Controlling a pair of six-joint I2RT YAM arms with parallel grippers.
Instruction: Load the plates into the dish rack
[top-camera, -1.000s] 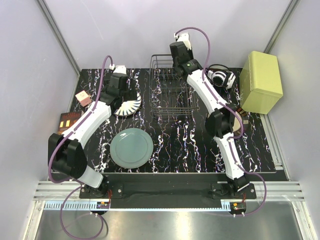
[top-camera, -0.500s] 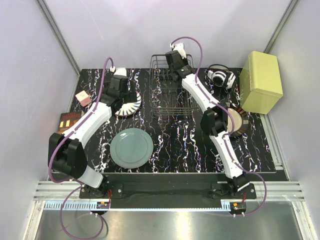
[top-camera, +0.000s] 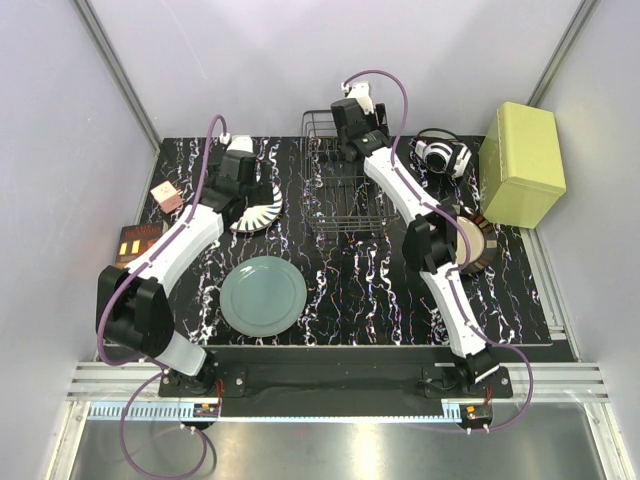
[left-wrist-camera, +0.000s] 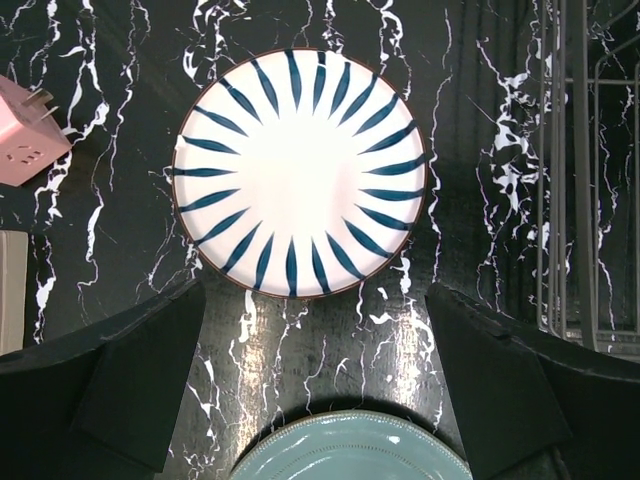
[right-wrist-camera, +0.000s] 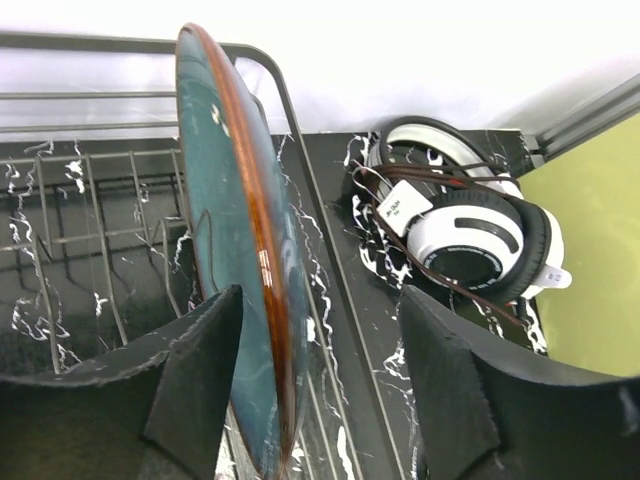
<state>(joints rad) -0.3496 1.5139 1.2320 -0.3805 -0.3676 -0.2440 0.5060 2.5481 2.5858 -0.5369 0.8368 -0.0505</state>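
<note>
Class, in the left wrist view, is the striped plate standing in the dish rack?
No, the striped plate lies flat on the table beside the dish rack.

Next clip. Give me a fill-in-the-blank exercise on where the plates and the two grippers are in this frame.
1. The brown-rimmed teal plate stands ____ in the dish rack, between the right gripper's parted fingers.
2. The left gripper hangs open above the white plate patterned with radial ____.
3. The plain teal plate lies flat on the ____.
4. Right of the rack lies a pair of ____.

Missing words: upright; stripes; table; headphones.
</note>
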